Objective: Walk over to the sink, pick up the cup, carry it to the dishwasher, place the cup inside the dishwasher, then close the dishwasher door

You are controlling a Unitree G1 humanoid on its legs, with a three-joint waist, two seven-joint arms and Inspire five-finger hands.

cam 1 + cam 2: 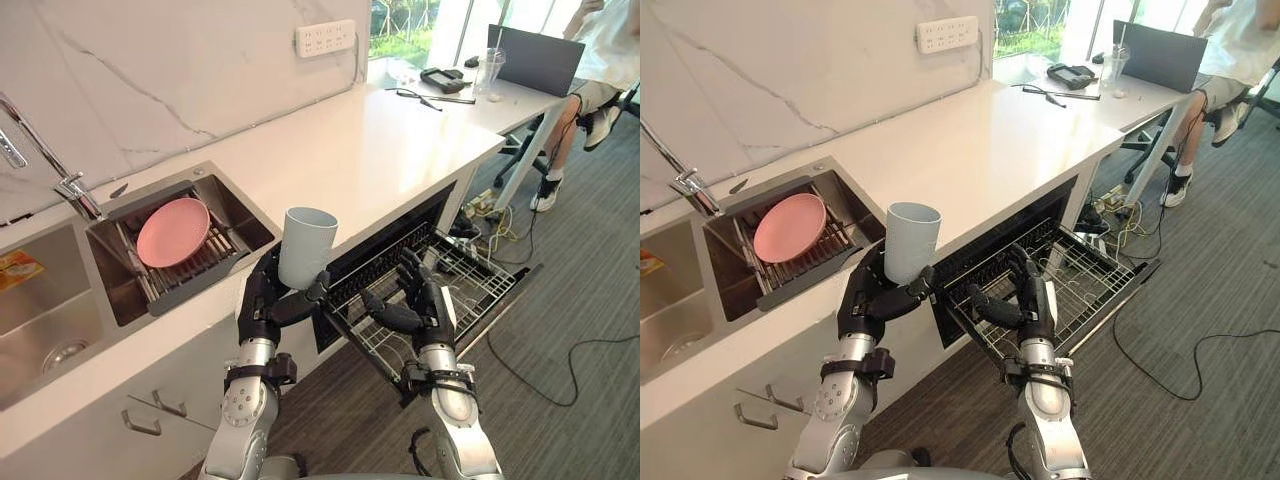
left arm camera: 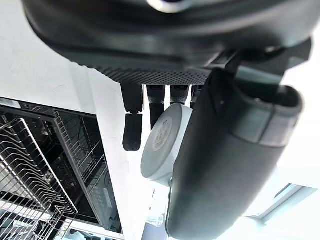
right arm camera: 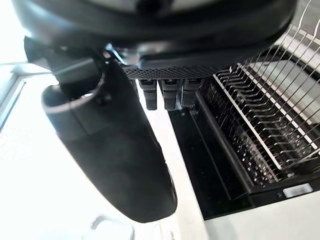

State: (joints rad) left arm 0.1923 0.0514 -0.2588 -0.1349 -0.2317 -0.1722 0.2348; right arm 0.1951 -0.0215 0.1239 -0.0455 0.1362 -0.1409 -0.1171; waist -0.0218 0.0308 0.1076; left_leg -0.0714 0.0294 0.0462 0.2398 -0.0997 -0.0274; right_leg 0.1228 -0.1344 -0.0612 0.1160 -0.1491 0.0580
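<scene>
Left hand (image 1: 264, 303): closed round the cup (image 1: 306, 245), fingers behind its wall and thumb across the front, gripping the lower part only.
Cup position: upright, mouth up, rising clear above my left hand. It is held in the air off the edge of the tabletop (image 1: 370, 150), which lies just beyond my knuckles.
Right hand (image 1: 424, 300): just right of my left hand, fingers loosely spread, holding nothing.
Dishwasher rack (image 1: 475, 275): drawn out, beneath and beyond my right hand and lower than the cup. Wire tines, no dishes seen.
Sink (image 1: 248, 222): to the left of my left hand and beyond it, with a pink plate (image 1: 173, 232) resting on its drainer.
Handling, assessed: stiff, smooth, nearly straight-sided wall, probably light. Contents cannot be seen. The smooth wall may slip in a low grip, and a knock on the wire could chip it if it is ceramic.
Hold, assessed: the present low wrap looks adequate. Thumb should oppose the fingers and the rim should be left free for setting the cup onto the tines.
Stage, assessed: cup picked up; placing it and closing the door are outstanding.
</scene>
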